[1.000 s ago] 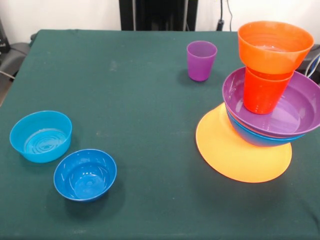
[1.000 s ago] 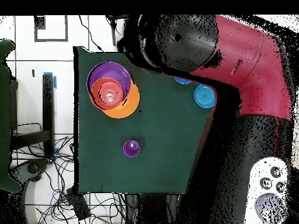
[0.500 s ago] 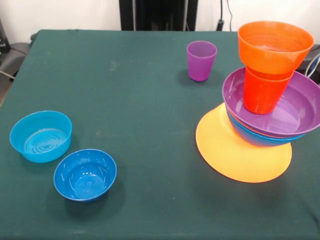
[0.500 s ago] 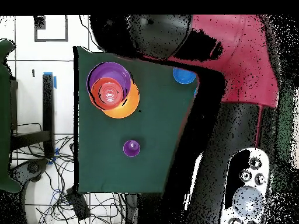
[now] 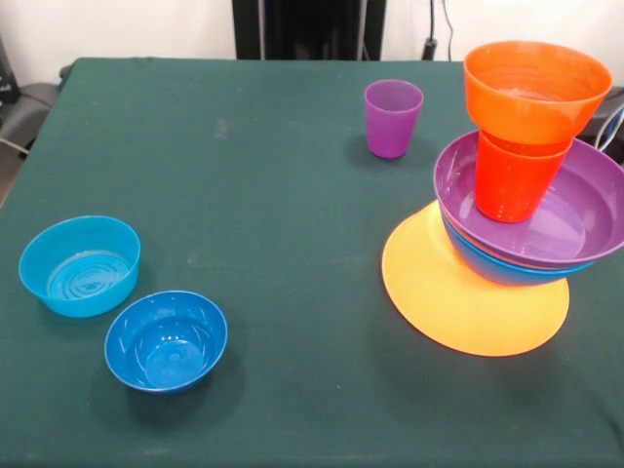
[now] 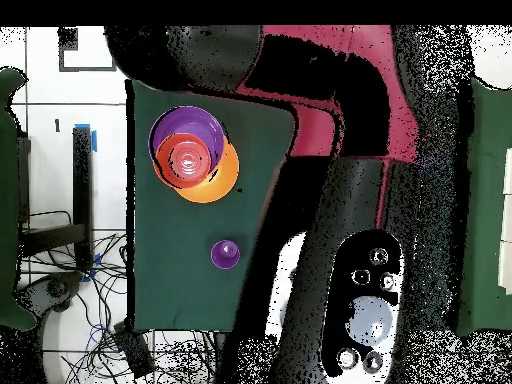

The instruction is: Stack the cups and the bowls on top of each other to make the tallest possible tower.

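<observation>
The tower is partly built: an orange-yellow plate at the base, a blue bowl and a purple bowl nested on it, an orange cup standing in the purple bowl, a small orange bowl on top. Three pieces lie loose on the table - a purple cup, a light blue bowl and a dark blue bowl; no yellow or lime cup shows. The pincer itself appears in neither view, so I cannot tell its opening, nor place things against it; overhead, only the arm shows - the tower and purple cup lie clear of it.
</observation>
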